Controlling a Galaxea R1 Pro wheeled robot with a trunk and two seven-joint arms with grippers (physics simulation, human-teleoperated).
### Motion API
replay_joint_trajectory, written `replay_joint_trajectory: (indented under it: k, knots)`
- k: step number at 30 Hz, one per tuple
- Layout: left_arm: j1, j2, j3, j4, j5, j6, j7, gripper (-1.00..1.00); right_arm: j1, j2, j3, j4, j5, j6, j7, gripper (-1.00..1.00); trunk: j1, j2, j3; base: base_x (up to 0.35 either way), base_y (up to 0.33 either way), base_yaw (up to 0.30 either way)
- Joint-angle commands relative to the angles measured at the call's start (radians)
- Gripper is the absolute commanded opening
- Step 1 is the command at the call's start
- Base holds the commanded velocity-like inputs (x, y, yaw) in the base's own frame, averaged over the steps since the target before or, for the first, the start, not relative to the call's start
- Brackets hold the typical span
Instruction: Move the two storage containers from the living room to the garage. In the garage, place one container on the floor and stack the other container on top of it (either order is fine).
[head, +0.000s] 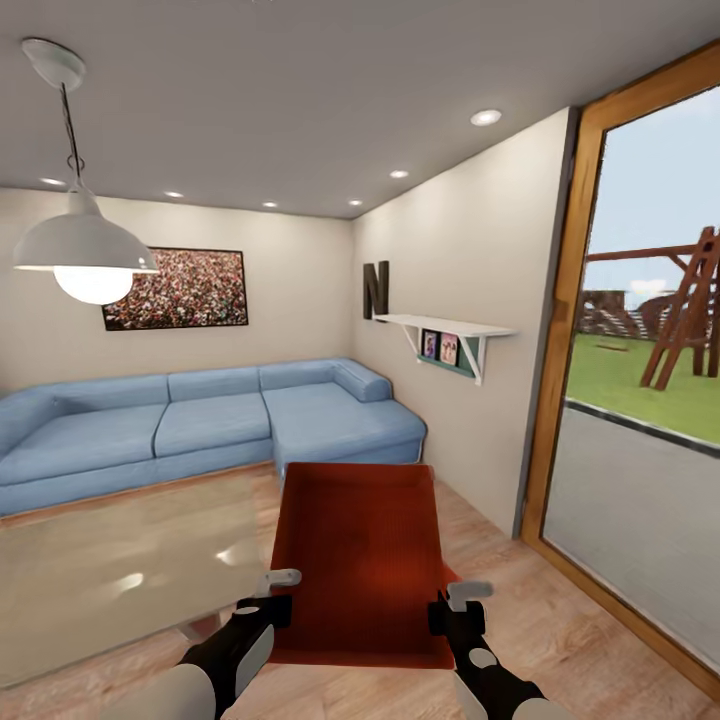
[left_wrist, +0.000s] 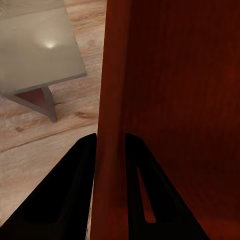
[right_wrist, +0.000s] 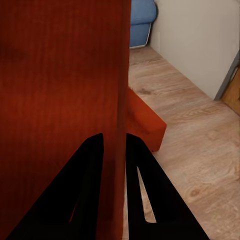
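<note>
Both arms reach forward from the near edge, holding one storage container (head: 358, 560) tilted above the wood floor (head: 560, 610) in the living room. The left gripper (head: 268, 598) pinches its left wall, the right gripper (head: 452, 608) its right wall — fingers narrow on the walls. The second storage container (right_wrist: 145, 122) lies on the floor, low to the right.

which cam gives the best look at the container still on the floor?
Right wrist view: the second container sits on the wood floor beyond the held container, one corner and wall clear. Head view shows just a sliver past the held one's edge. Left wrist view doesn't help here.
</note>
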Motion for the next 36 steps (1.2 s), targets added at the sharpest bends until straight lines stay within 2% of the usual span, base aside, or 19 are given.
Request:
replay_joint_trajectory:
  k: [1, 18, 25, 36]
  knots:
    - [-0.001, 0.006, 0.01, -0.003, -0.012, 0.007, 0.016, -1.0, -0.001, 0.0, -0.029, 0.0, 0.01, -0.003, -0.002, -1.0, 0.0, -0.001, -0.001, 0.0, 0.0, 0.278]
    - [-0.001, 0.006, 0.01, -0.005, -0.012, 0.007, 0.016, -1.0, -0.001, 0.0, -0.029, 0.0, 0.01, -0.003, -0.002, -1.0, 0.0, -0.001, 0.008, 0.0, 0.0, 0.278]
    - [-0.001, 0.006, 0.01, -0.005, -0.012, 0.007, 0.016, -1.0, -0.001, 0.0, -0.029, 0.0, 0.01, -0.002, -0.003, -1.0, 0.0, -0.001, 0.008, 0.0, 0.0, 0.069]
    - [-0.001, 0.006, 0.01, -0.005, -0.012, 0.007, 0.016, -1.0, -0.001, 0.0, -0.029, 0.0, 0.01, -0.002, -0.002, -1.0, 0.0, -0.001, 0.008, 0.0, 0.0, 0.281]
